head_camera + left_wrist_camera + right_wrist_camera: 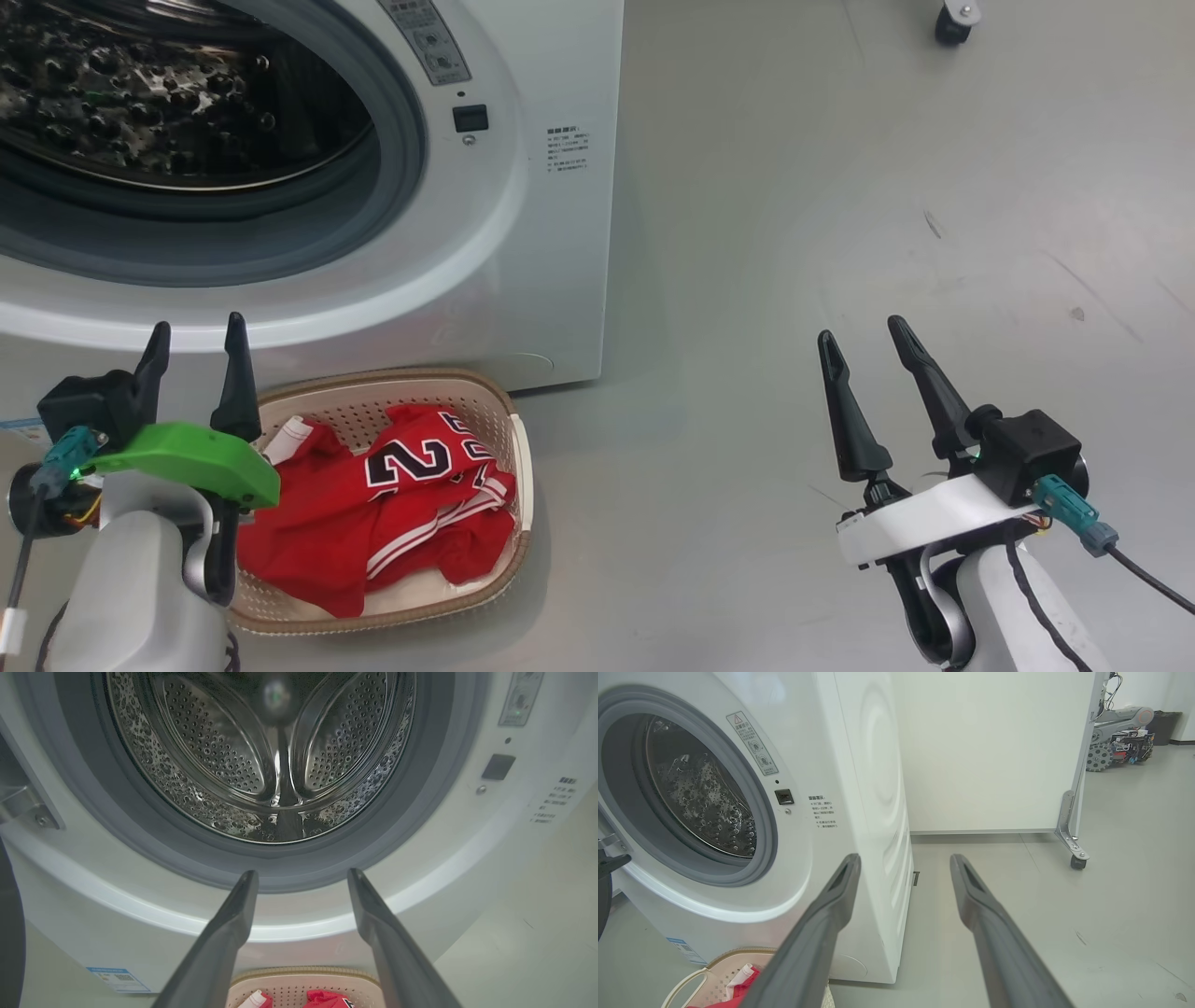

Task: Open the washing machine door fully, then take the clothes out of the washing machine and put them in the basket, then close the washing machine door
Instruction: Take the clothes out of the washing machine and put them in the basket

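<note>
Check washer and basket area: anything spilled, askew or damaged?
Nothing stands out. The clothes lie crumpled inside the basket, which sits flat on the floor in front of the washing machine. No fabric shows outside it, though the left arm hides one corner. The drum looks empty and undamaged.

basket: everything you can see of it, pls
Small rounded-rectangular basket, cream perforated plastic with a brown woven-look rim; a looped side handle shows in the right wrist view. It stands upright on the grey floor, close before the washing machine, below its opening; whether they touch I cannot tell. The red clothes lie crumpled inside, covering most of the bottom. The left arm hides its left end in the head view.
</note>
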Robot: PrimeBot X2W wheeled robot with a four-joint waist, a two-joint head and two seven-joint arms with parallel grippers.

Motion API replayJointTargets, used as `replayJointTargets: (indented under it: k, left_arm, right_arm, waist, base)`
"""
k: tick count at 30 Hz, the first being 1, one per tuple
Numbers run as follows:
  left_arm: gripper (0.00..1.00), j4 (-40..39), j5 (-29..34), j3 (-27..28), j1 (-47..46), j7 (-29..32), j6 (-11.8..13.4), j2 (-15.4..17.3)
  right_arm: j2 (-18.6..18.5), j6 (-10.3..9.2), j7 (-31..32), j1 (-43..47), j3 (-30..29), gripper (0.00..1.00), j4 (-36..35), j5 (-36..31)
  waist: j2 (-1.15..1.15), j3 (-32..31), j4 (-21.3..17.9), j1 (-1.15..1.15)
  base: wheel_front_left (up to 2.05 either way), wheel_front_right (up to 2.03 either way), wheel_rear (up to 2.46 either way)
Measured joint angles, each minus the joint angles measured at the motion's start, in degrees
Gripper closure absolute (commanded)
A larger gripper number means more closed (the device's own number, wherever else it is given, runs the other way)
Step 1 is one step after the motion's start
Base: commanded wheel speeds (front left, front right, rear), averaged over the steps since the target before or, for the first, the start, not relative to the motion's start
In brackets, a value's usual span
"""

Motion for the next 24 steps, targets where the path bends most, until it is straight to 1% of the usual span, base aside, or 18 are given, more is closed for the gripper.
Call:
replayJointTargets:
  k: [8, 10, 17, 24]
  left_arm:
    - [0.0, -9.81, -0.03, -0.01, 7.02, -0.01, -0.02, -0.81]
    - [0.0, -11.79, -0.03, -0.25, 8.92, -0.01, -0.02, -1.0]
    - [0.0, -17.18, -0.36, -1.48, 15.27, -0.01, -0.08, -1.74]
    - [0.0, -22.25, -1.55, -2.98, 19.69, 0.0, -0.08, -1.75]
  right_arm:
    - [-0.04, 0.04, 0.0, 2.34, -1.35, 0.0, -0.23, -0.1]
    - [-0.04, 0.33, 0.0, 2.87, -1.59, 0.0, -0.47, -0.11]
    - [-0.02, 0.36, 0.01, 4.94, -2.26, 0.0, -1.0, -0.18]
    - [0.01, 0.4, 0.01, 5.9, -2.56, 0.0, -1.71, -0.35]
  waist:
    - [0.0, -4.09, 2.04, 0.0]
    - [0.0, -5.04, 2.43, 0.0]
    - [0.0, -7.68, 3.53, 0.0]
    - [0.0, -8.68, 3.51, 0.0]
  base:
    - [0.0, 0.0, 0.0]
    - [0.0, 0.0, 0.0]
    - [0.0, 0.0, 0.0]
    - [0.0, 0.0, 0.0]
